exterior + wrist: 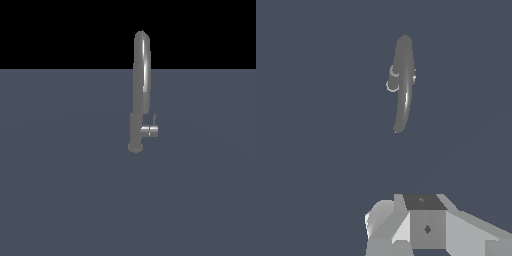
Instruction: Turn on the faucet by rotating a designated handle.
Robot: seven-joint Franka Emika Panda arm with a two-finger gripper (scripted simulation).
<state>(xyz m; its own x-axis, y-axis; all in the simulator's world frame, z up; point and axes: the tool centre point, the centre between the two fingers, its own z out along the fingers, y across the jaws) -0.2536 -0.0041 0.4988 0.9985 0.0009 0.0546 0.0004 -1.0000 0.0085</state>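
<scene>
The faucet stands upright on the flat grey floor, a tall grey tap with a narrow arched spout, a thicker lower post and a small round base. The handle is a short shiny stub that juts from the post toward the exterior view's right, with a thin lever rod rising at its end. In the wrist view I look down on the faucet from above, and the spout covers most of the post and handle. My gripper shows only as white and grey blocks at the picture's edge, well away from the faucet. Its finger gap is not readable. The arm is absent from the exterior view.
A plain dark grey floor spreads around the faucet on every side. Beyond its far edge the background is black.
</scene>
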